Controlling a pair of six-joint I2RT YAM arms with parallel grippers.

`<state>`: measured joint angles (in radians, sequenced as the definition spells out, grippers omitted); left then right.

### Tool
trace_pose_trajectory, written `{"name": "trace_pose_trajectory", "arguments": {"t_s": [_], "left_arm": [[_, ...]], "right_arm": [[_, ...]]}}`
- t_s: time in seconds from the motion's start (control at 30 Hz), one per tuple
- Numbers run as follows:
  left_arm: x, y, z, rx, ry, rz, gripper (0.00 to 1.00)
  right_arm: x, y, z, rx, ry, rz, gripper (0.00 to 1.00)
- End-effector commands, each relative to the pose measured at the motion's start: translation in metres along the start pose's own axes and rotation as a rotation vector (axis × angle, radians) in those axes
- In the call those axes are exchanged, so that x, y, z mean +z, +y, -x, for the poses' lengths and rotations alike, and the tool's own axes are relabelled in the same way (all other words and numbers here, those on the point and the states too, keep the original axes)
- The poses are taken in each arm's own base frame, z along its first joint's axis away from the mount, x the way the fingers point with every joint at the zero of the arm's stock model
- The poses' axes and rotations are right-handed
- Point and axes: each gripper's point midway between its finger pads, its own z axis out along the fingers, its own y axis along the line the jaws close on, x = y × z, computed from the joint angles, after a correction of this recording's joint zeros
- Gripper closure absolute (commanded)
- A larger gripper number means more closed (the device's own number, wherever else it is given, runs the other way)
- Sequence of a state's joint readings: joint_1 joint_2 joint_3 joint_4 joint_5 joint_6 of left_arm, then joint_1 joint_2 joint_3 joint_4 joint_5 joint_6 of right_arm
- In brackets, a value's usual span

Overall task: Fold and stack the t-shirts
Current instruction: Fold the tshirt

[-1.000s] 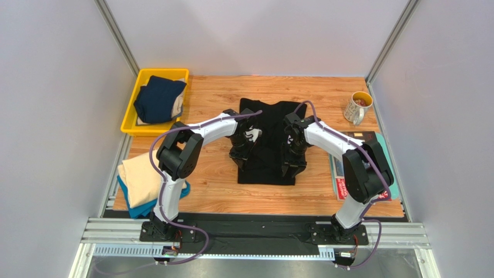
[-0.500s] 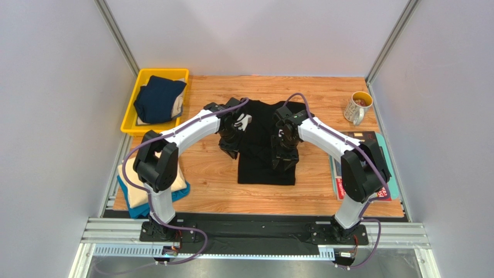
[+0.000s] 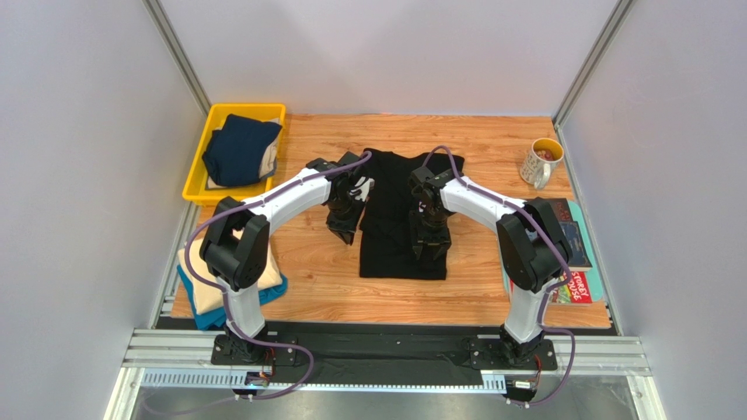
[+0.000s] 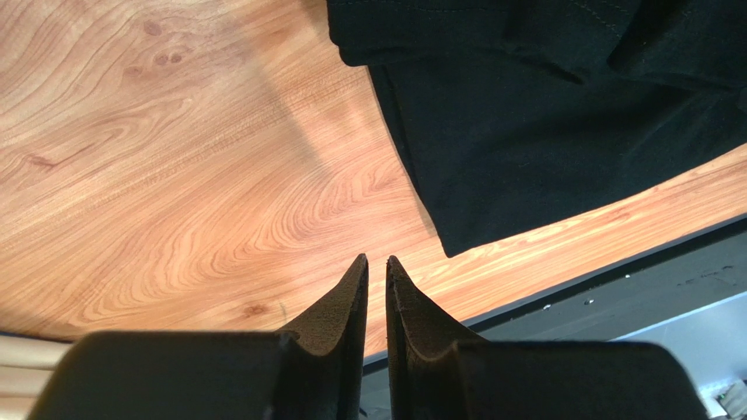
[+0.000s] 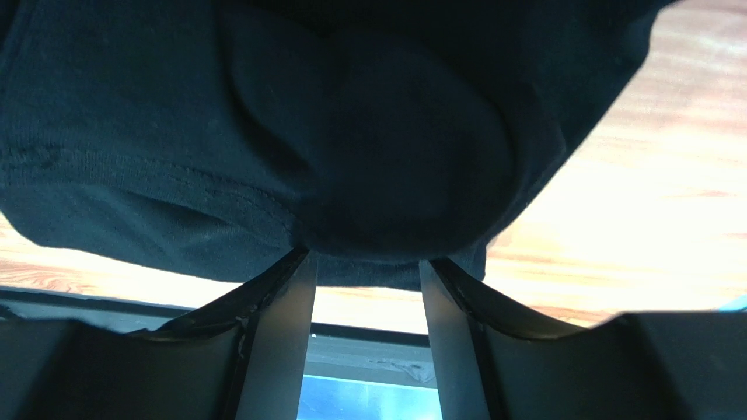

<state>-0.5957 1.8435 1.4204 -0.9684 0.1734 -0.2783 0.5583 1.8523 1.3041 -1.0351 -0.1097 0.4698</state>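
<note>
While the black t-shirt point(image 3: 401, 223) lay partly folded at the middle of the worktop point(image 3: 491, 162), both arms reached over it. The left claw point(image 4: 377, 273) hovered above bare wood just left of the shirt, its fingers nearly pressed together and holding nothing. The right claw point(image 5: 364, 262) stood spread with a bulge of black cloth between its fingers. A navy t-shirt point(image 3: 237, 149) sat in the yellow bin point(image 3: 195, 185) at far left, and the cream t-shirt point(image 3: 202, 280) lay on the teal t-shirt point(image 3: 206, 317) at near left.

Black t-shirt point(image 3: 399, 236) lies mid-table; navy shirt point(image 3: 238, 149) in yellow bin point(image 3: 198, 179); grips seemingly unclear.
</note>
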Motion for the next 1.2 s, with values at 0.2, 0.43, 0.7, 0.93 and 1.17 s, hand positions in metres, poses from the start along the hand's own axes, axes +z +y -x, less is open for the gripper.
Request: {"name": "trace_pose_trajectory", "arguments": {"t_s": [0.2,0.43,0.7,0.93,1.17], "left_arm": [[-0.016,-0.004,0.009,-0.002,-0.051,0.0,0.82],[-0.015,-0.004,0.008,0.001,-0.042,0.001,0.82],[-0.021,-0.002,0.017,0.017,-0.055,0.017,0.82],[-0.024,-0.002,0.025,0.026,-0.057,0.025,0.82],[-0.024,0.001,0.028,0.042,-0.04,0.041,0.82]], "right_arm": [[0.003,0.003,0.028,-0.041,-0.082,-0.017,0.63],[-0.002,0.007,0.036,-0.045,-0.103,-0.014,1.0],[-0.048,0.011,0.052,-0.066,-0.186,0.008,1.0],[-0.06,-0.01,0.085,0.018,-0.229,0.01,1.0],[-0.045,-0.033,0.112,0.109,-0.202,-0.021,1.0]]}}
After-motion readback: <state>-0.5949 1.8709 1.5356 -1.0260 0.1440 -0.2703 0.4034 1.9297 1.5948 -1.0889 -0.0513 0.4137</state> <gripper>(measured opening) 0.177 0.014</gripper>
